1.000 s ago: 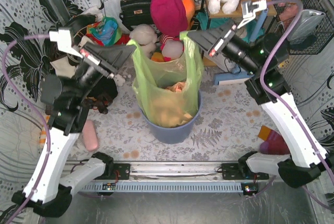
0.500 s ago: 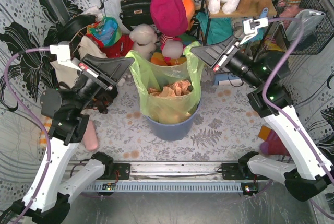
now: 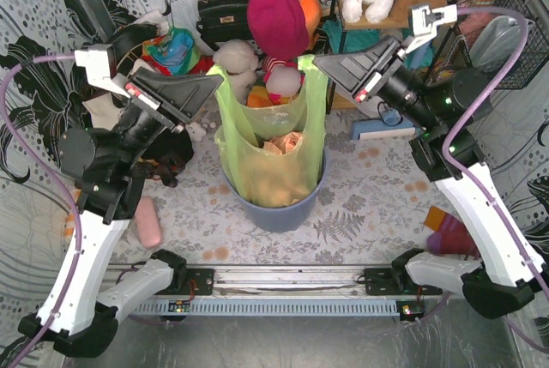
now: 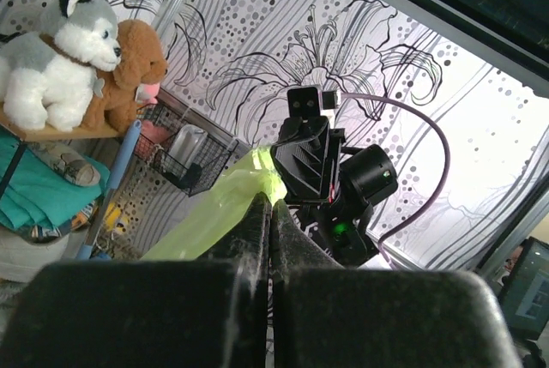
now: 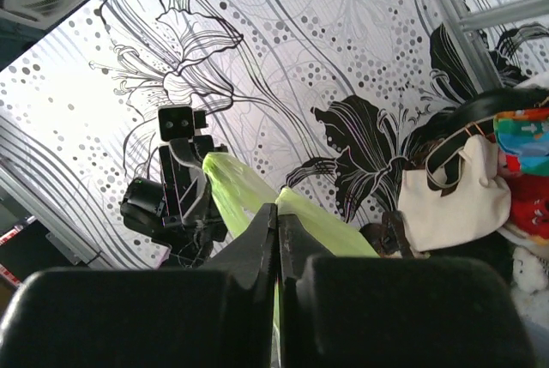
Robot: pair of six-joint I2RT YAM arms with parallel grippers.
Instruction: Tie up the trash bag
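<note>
The lime-green translucent trash bag (image 3: 273, 158) stands in a round blue-grey bin (image 3: 281, 211) at the table's middle, with brownish-tan waste showing inside. My left gripper (image 3: 220, 78) is shut on the bag's left handle and holds it up. My right gripper (image 3: 316, 61) is shut on the right handle, also raised. The bag's mouth is stretched upward between them. In the left wrist view the green plastic (image 4: 225, 210) runs from my shut jaws towards the other arm. In the right wrist view the plastic (image 5: 326, 219) does the same.
Stuffed toys, a magenta hat (image 3: 276, 16) and a black handbag (image 3: 223, 15) crowd the back behind the bin. A pink object (image 3: 148, 222) lies at the left, an orange and purple thing (image 3: 446, 232) at the right. A cream tote (image 5: 456, 195) hangs at the left.
Both grippers have moved slightly with the handles since half a second ago. The bag's top has been pulled up taller and narrower above the bin.
</note>
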